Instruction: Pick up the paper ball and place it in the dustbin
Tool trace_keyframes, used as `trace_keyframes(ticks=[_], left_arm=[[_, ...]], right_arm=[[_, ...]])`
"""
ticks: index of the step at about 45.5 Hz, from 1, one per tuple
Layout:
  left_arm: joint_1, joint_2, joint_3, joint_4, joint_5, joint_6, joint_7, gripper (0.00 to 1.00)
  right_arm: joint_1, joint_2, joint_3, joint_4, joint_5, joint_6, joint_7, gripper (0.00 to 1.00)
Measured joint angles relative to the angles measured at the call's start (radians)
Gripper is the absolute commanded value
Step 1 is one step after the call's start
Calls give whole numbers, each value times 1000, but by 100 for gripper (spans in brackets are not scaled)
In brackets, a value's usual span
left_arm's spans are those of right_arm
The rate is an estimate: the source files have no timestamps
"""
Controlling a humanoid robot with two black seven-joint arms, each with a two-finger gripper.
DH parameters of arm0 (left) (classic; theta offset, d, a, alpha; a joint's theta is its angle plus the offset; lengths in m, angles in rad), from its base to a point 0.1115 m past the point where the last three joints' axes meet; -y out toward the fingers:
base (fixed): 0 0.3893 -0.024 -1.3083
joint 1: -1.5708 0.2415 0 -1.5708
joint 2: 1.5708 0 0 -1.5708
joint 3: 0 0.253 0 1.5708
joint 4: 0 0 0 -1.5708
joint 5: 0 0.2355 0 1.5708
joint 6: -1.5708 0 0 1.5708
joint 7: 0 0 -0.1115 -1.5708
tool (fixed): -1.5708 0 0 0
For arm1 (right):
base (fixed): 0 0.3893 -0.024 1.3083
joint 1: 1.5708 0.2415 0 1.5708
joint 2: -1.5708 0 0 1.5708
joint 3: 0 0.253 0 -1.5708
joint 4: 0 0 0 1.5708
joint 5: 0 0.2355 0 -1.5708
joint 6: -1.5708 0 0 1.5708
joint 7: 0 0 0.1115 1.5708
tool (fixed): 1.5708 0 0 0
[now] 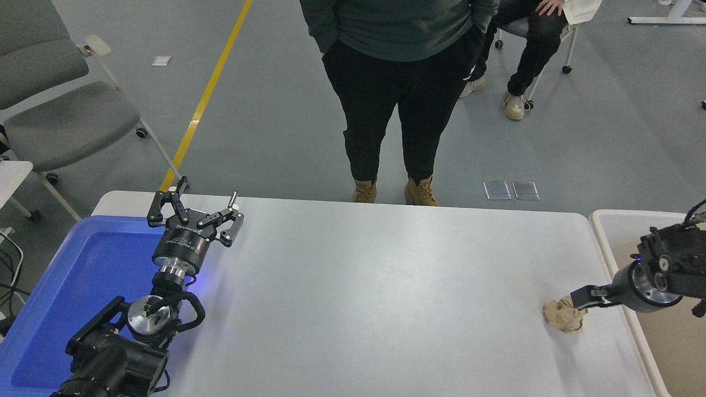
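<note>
Crumpled paper ball [562,321] on white surface [375,298], light, soft, best pinched across its middle; right gripper [580,298] beside it, finger state unclear; left gripper [194,212] parked, fingers apart.

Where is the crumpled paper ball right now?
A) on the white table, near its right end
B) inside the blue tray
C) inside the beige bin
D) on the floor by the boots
A: the paper ball sits on the white table, close to the dustbin, with the right gripper right at it.
</note>
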Motion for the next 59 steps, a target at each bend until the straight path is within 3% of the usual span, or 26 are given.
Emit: trace_keyframes(ticks=[12,18,25,32,36,38,59], left_arm=[[0,0,0,0,0,0,0,99],[0,0,0,0,0,0,0,99],[0,0,0,0,0,0,0,99],[0,0,0,0,0,0,0,99],[0,0,0,0,0,0,0,99],[0,0,0,0,0,0,0,99],[0,0,0,0,0,0,0,99]], right_arm=[[-42,11,55,-10,0,-8,-1,100],[-66,18,65,-21,-1,-18,-1,93],[-94,31,71,-36,-2,-33,-1,63],[-121,50,74,-61,-3,-53,-1,43],[-131,61,75,-77,-3,-62,-1,11],[-134,65,77,-83,-3,-65,-1,0],[-141,76,89,-106,-1,-68,17,0]])
